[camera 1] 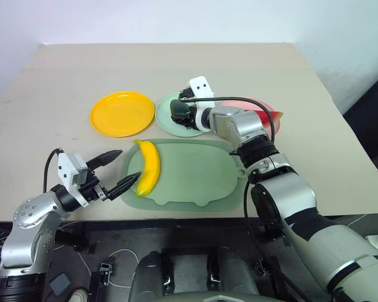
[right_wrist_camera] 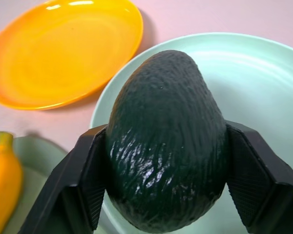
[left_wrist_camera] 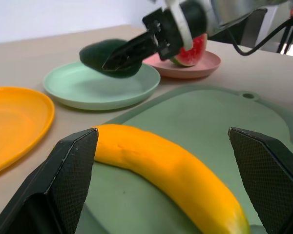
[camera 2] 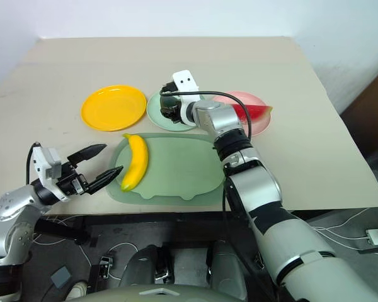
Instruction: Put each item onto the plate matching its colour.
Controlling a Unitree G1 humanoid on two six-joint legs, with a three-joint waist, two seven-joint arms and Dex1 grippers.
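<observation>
On the beige counter (camera 1: pixel 315 126), the right tool (right_wrist_camera: pixel 166 214) loosens its pinch on the stiff, probably slick avocado (right_wrist_camera: pixel 167 141) across its belly over the green plate (right_wrist_camera: pixel 263 87), while the left tool (camera 1: pixel 116 171) gapes empty.

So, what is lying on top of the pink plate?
The watermelon wedge lies on the pink plate. In the head views, the right arm covers part of this plate.

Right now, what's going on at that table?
The right gripper is opening to release the avocado over the green plate. The watermelon wedge already sits on the pink plate. The banana lies on the tray, with the left gripper open beside it. The yellow plate has nothing on it.
</observation>
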